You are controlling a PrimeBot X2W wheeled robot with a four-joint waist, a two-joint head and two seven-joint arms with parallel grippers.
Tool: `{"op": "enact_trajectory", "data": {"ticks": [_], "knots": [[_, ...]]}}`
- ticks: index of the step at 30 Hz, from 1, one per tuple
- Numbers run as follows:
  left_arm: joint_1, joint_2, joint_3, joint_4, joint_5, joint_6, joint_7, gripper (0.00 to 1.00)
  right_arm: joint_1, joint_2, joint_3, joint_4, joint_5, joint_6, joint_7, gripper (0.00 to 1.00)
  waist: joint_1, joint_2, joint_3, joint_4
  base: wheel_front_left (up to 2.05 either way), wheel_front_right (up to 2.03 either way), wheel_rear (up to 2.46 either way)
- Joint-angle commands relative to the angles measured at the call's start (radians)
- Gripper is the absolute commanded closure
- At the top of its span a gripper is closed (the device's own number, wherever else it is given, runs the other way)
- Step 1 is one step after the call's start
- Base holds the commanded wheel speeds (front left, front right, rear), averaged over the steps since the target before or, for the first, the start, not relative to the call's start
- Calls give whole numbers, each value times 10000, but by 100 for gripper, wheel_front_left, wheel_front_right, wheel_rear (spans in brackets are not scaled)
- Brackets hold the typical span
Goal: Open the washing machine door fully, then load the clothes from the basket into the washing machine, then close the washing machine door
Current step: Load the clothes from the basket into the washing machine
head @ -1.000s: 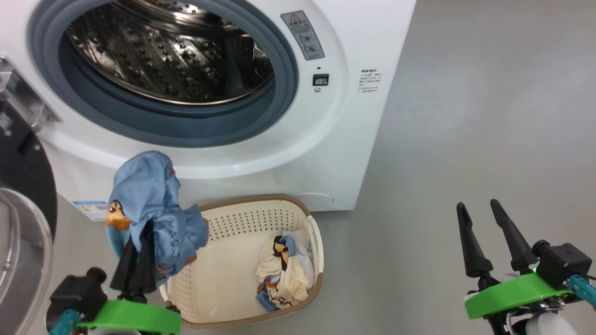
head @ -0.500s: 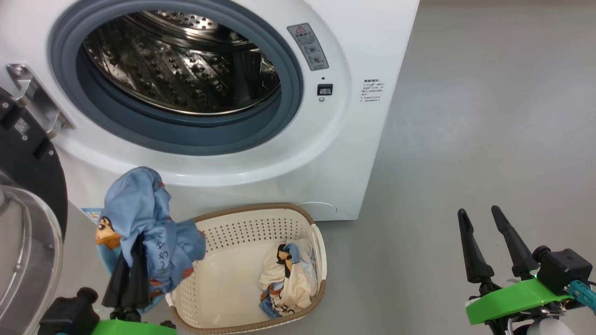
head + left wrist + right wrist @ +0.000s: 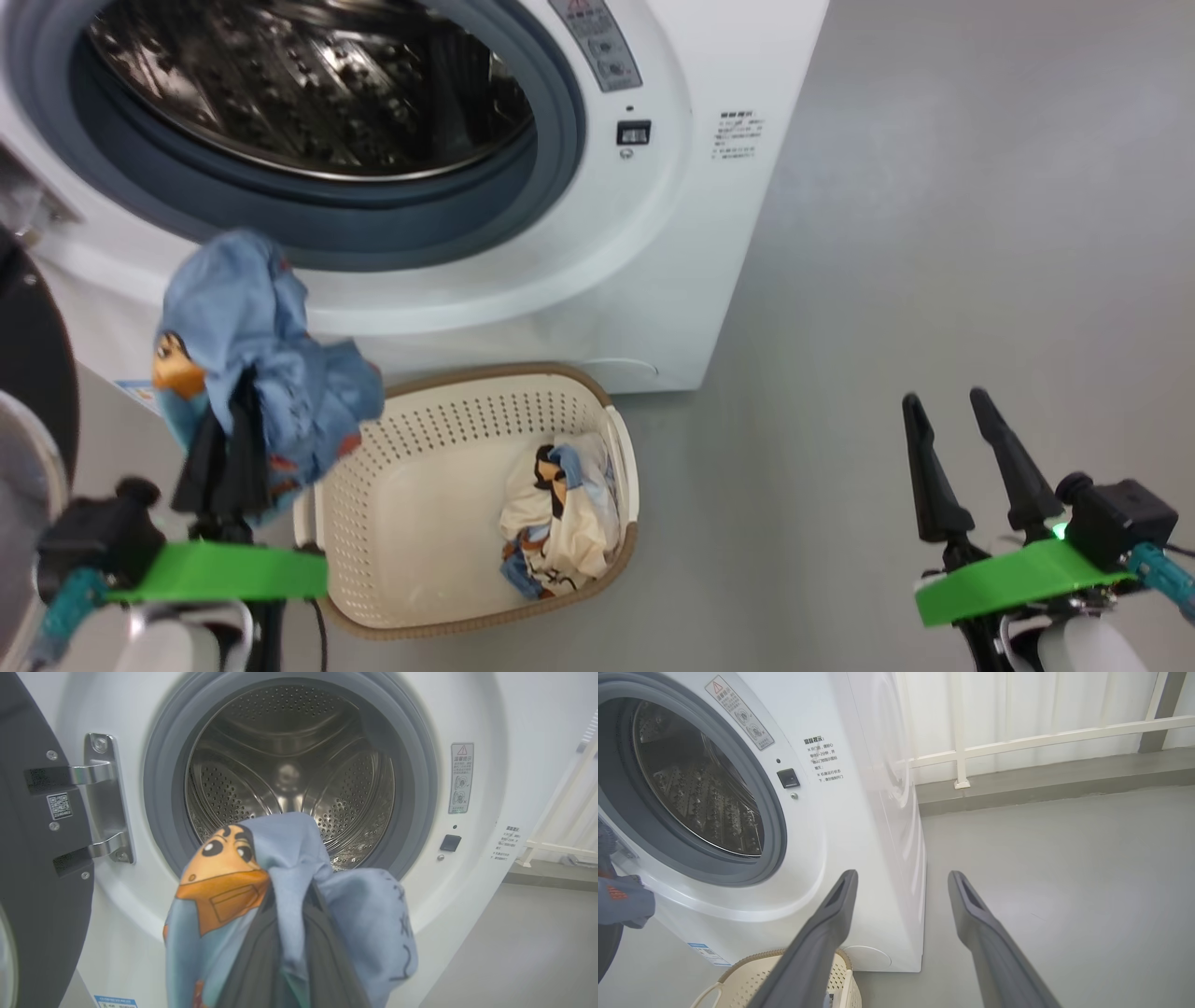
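The white washing machine (image 3: 672, 233) stands with its steel drum (image 3: 299, 84) exposed. The washing machine door (image 3: 33, 373) hangs swung out at the left, black with a glass bulge; the left wrist view shows it as well (image 3: 28, 858). My left gripper (image 3: 241, 387) is shut on the light blue garment (image 3: 243, 317), held just below and in front of the grey gasket (image 3: 163, 788). The garment (image 3: 289, 849) drapes over the fingers. The cream basket (image 3: 448, 401) sits on the floor with a cream printed garment (image 3: 560, 523) inside. My right gripper (image 3: 943, 399) hangs open over bare floor, holding nothing.
Grey floor (image 3: 934, 233) stretches to the right of the machine. A metal hinge (image 3: 100, 798) joins door and machine. A white railing (image 3: 1017, 742) runs behind the machine's right side. A blue label sticker (image 3: 114, 1001) sits low on the front panel.
The head camera has shifted. My left gripper has lifted the blue garment higher, its top now level with the gasket's lower edge. The right gripper stays open and still.
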Motion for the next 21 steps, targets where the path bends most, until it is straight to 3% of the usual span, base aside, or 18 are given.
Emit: {"op": "enact_trajectory", "data": {"ticks": [1,15,21], "knots": [[-581,301,321,-53,37,8,-105,100,-452,-37,167,-299,8,46,-80,0,-1,0,531,-277,0,0,0],[-4433,1091,643,1798,-347,8,-105,100,-1493,358,334,-398,-10,46,-80,0,-1,0,2173,-1117,0,0,0],[-5881,1510,637,3197,-322,8,-105,100,-1804,415,442,-422,42,46,-80,0,-1,0,2672,-1445,0,0,0]]}}
